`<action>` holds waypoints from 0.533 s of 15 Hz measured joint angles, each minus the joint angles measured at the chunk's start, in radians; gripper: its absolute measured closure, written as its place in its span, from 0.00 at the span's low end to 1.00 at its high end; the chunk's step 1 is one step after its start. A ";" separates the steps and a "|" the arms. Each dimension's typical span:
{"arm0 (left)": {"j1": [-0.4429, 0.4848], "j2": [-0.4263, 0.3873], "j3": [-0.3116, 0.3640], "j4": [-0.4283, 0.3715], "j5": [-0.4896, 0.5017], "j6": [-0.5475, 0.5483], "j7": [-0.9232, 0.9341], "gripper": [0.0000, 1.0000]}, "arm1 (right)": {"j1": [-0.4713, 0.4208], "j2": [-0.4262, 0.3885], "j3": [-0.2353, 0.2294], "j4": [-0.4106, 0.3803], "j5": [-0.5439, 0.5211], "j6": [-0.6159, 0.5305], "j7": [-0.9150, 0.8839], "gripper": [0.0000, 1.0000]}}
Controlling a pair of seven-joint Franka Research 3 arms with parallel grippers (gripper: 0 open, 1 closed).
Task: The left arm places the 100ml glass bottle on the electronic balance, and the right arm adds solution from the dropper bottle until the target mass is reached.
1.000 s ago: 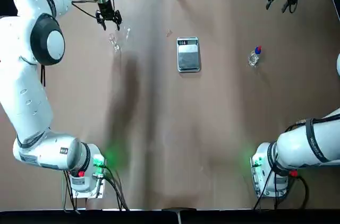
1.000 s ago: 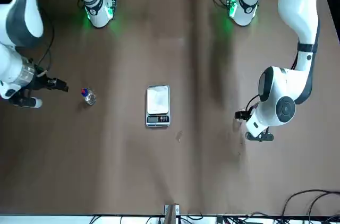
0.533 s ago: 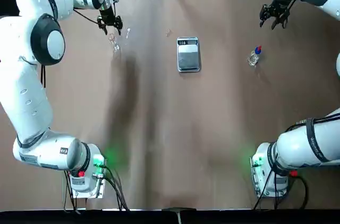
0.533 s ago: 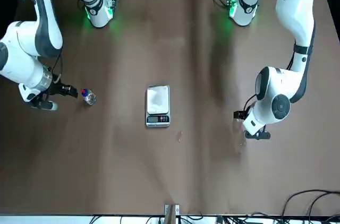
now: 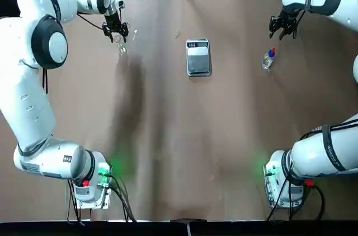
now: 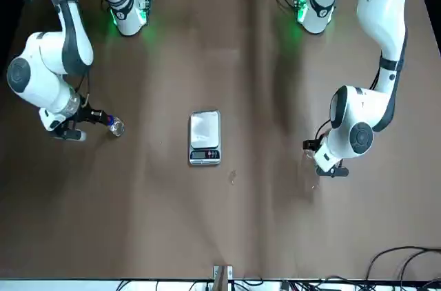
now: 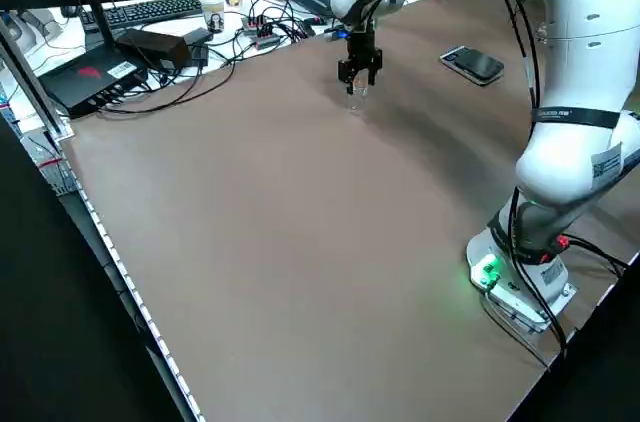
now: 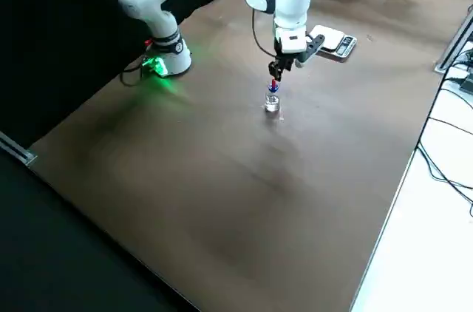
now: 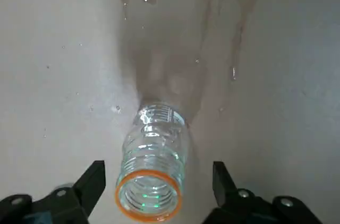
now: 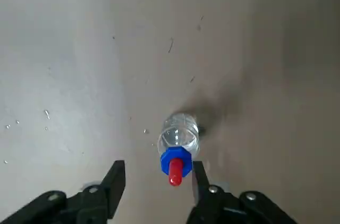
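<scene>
While the left gripper (image 9: 158, 189) looks wide open and empty over the glass bottle (image 9: 154, 163), next it probably just lowers and squeezes.

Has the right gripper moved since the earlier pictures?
Yes: in the top view, the right gripper has come closer to the dropper bottle, which lies in the same spot.

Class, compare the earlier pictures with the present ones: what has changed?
The right arm's black two-finger gripper moved inward from the table's right side, nearer the clear dropper bottle with blue cap and red tip; its fingers remain open. The left arm's black gripper shifted only slightly. The silver rectangular balance and both bottles stayed put.
</scene>
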 joint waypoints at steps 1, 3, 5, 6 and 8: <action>0.001 -0.002 0.000 -0.004 0.000 -0.009 0.000 0.12 | 0.001 0.000 0.000 -0.008 -0.001 0.004 0.000 0.41; 0.001 -0.008 0.000 -0.006 0.000 -0.028 0.000 0.16 | 0.001 0.000 0.000 -0.022 -0.005 0.016 0.000 0.41; 0.001 -0.015 0.000 -0.007 0.000 -0.035 0.000 0.22 | 0.001 0.000 -0.002 -0.030 -0.008 0.021 0.000 0.43; 0.001 -0.018 0.000 -0.007 0.000 -0.037 0.000 0.26 | 0.001 0.000 -0.002 -0.033 -0.009 0.021 0.000 0.43; 0.001 -0.021 0.000 -0.007 0.000 -0.038 0.000 0.34 | 0.001 0.001 -0.002 -0.040 -0.009 0.027 0.000 0.48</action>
